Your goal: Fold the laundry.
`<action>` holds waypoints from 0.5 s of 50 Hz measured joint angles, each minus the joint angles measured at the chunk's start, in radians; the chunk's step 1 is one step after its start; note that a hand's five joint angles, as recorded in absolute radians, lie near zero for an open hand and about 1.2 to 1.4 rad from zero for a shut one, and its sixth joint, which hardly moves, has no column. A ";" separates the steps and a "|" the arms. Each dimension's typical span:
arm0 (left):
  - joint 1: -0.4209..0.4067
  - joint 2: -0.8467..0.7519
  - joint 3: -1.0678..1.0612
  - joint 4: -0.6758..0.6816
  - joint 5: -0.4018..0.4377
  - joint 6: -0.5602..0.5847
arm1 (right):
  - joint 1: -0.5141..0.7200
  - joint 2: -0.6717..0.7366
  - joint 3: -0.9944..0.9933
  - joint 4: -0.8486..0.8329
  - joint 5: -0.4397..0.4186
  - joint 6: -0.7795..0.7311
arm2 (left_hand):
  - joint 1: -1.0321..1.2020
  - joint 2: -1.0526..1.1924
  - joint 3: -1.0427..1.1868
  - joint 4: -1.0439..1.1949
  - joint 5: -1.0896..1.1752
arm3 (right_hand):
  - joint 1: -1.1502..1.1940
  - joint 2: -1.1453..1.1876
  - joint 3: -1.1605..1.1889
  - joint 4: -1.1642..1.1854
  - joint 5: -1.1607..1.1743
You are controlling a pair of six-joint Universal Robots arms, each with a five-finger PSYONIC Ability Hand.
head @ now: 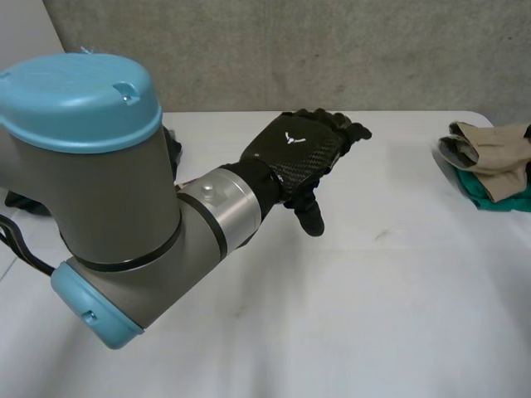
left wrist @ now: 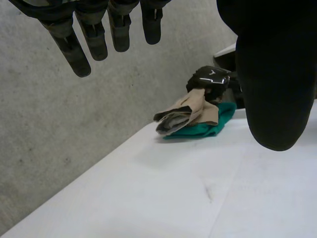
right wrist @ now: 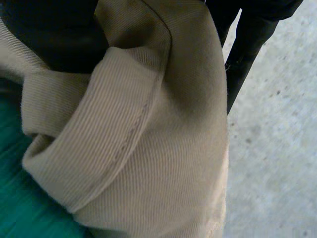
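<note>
Grey left arm (head: 108,191) with light-blue caps reaches forward. Its black left hand (head: 300,153) holds nothing, fingers (left wrist: 94,39) straight and loosely spread, thumb (left wrist: 272,74) well apart from them. Black right hand (left wrist: 212,78) pinches a tan ribbed cloth (right wrist: 148,148) between thumb and fingers.

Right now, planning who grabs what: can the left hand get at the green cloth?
Probably yes. Bare table lies between the open left hand and the green cloth, whose near edge shows. But the tan cloth lies on it, held by the right hand, so only that edge is free.
</note>
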 measured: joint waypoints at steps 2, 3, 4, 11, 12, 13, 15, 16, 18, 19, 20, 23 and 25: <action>0.000 -0.003 -0.003 0.000 0.000 0.000 | -0.009 0.010 0.005 -0.002 -0.015 0.001 | 0.000 0.000 0.000 0.000 0.000 | 0.000 0.000 0.000 0.000 0.001; 0.000 -0.004 -0.004 0.000 0.000 -0.001 | -0.014 0.013 0.009 -0.001 -0.023 0.002 | 0.000 0.000 0.000 0.000 0.000 | 0.000 0.000 0.000 0.000 0.002; -0.001 -0.004 -0.005 0.000 0.000 -0.001 | -0.017 0.014 0.012 -0.001 -0.027 0.002 | 0.000 0.000 0.000 0.000 0.000 | 0.000 0.000 0.005 0.000 0.008; -0.008 0.001 -0.006 0.000 0.001 0.000 | -0.035 -0.009 0.047 0.008 -0.036 0.001 | 0.000 0.000 0.000 0.000 0.000 | 0.000 0.000 0.008 0.001 0.017; -0.011 0.002 -0.005 0.000 0.002 0.000 | -0.041 -0.020 0.058 0.012 -0.034 0.001 | 0.000 0.000 0.000 0.000 0.000 | -0.015 -0.036 -0.034 -0.051 0.001; -0.013 0.003 -0.005 0.000 0.002 0.000 | -0.044 -0.029 0.066 0.014 -0.033 0.000 | 0.000 0.000 0.000 0.000 0.000 | -0.093 -0.139 -0.137 -0.157 -0.081; -0.018 0.005 -0.003 0.000 0.002 0.000 | -0.052 -0.063 0.097 0.024 -0.028 0.000 | 0.000 0.000 0.000 0.000 0.000 | -0.461 -0.527 -0.491 -0.514 -0.466; -0.020 0.005 -0.002 0.000 0.002 0.000 | -0.055 -0.085 0.116 0.031 -0.024 -0.001 | 0.000 0.000 0.000 0.000 0.000 | -0.616 -0.682 -0.660 -0.687 -0.641; -0.025 0.006 0.000 0.000 0.002 0.000 | -0.059 -0.131 0.155 0.047 -0.017 -0.002 | 0.000 0.000 0.000 0.000 0.000 | -0.750 -0.883 -0.878 -0.928 -0.814; -0.026 0.006 0.000 0.000 0.002 0.000 | -0.060 -0.143 0.166 0.052 -0.015 -0.002 | 0.000 0.000 0.000 0.000 0.000 | -0.757 -0.895 -0.895 -0.940 -0.826; -0.029 0.007 0.000 0.000 0.002 0.000 | -0.062 -0.178 0.192 0.068 -0.012 -0.003 | 0.000 0.000 0.000 0.000 0.000 | -0.761 -0.913 -0.924 -0.978 -0.840; -0.036 0.010 0.001 0.000 0.002 0.000 | -0.070 -0.260 0.251 0.121 -0.008 -0.008 | 0.000 0.000 0.000 0.000 0.000 | -0.761 -0.913 -0.932 -0.991 -0.841; -0.039 0.013 0.000 0.000 0.002 0.000 | -0.081 -0.308 0.279 0.166 -0.007 -0.015 | 0.000 0.000 0.000 0.000 0.000 | -0.761 -0.913 -0.932 -0.991 -0.841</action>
